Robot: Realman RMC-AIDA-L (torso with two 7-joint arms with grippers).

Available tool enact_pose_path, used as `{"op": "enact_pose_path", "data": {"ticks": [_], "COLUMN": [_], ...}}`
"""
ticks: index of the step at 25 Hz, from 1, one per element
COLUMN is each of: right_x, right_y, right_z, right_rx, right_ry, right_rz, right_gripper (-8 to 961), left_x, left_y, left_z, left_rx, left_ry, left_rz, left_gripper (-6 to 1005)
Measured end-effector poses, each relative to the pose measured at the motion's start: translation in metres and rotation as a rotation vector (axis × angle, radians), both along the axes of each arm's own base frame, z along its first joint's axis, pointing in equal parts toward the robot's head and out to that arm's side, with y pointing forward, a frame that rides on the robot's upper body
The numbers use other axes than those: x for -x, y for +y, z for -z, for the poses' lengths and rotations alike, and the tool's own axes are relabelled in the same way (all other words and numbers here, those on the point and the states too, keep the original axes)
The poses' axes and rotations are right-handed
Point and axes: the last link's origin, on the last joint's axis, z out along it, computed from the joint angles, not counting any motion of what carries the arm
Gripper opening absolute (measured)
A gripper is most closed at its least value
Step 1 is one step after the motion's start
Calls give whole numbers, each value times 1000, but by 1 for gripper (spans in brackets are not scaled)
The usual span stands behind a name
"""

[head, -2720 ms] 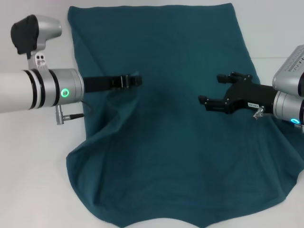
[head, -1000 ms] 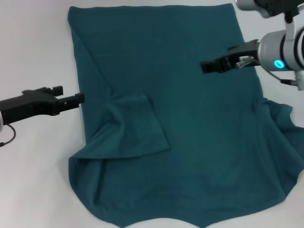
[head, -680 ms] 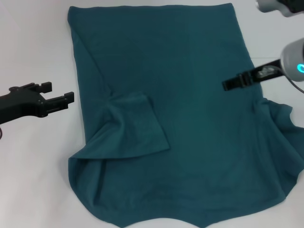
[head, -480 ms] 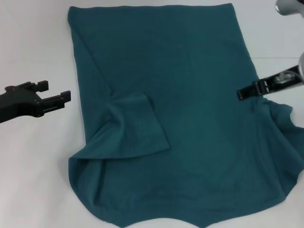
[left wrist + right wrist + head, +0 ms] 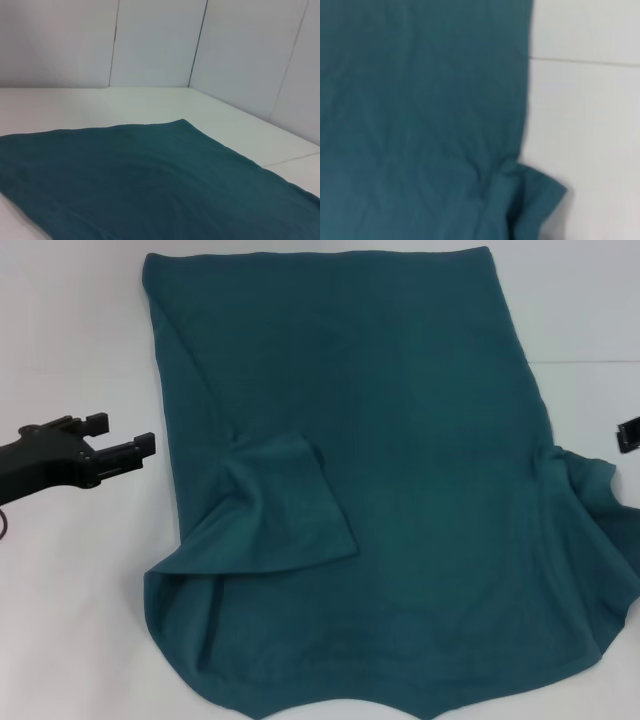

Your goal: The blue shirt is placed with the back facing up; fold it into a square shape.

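While the blue shirt lies spread across the middle of the white tabletop, its left sleeve is folded inward onto the body. The left gripper hovers off the shirt's left edge, fingers apart and holding nothing. The right gripper barely shows at the tabletop's right edge; its fingers' state probably cannot be judged here.

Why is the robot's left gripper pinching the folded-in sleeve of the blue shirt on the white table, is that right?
Not quite. In the head view the left gripper pinches nothing: it is open and sits over the white table, off the edge of the blue shirt. The folded-in sleeve lies free on the shirt. The right gripper is only a tip at the picture's edge.
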Motion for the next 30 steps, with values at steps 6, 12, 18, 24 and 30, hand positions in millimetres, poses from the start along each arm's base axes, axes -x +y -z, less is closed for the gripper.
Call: {"op": "enact_pose_path", "data": {"ticks": [6, 12, 18, 24, 30], "right_x": [-22, -44, -55, -61, -74], "right_y": [-3, 7, 15, 18, 23], "right_z": [2, 28, 43, 42, 46], "right_rx": [-18, 20, 26, 8, -6], "right_ry": [11, 45, 68, 62, 58], "right_rz": [32, 47, 42, 39, 47], "right_gripper": [818, 799, 780, 761, 676], "left_x": [1, 2, 3, 3, 3], "left_y": [3, 5, 5, 7, 8], "left_z": [5, 6, 8, 9, 10], "left_rx": [-10, -20, -17, -22, -26], "left_ry": [-22, -35, -42, -41, -41], "left_rz": [-3, -13, -22, -26, -31], "left_gripper": [796, 795, 796, 798, 797]}}
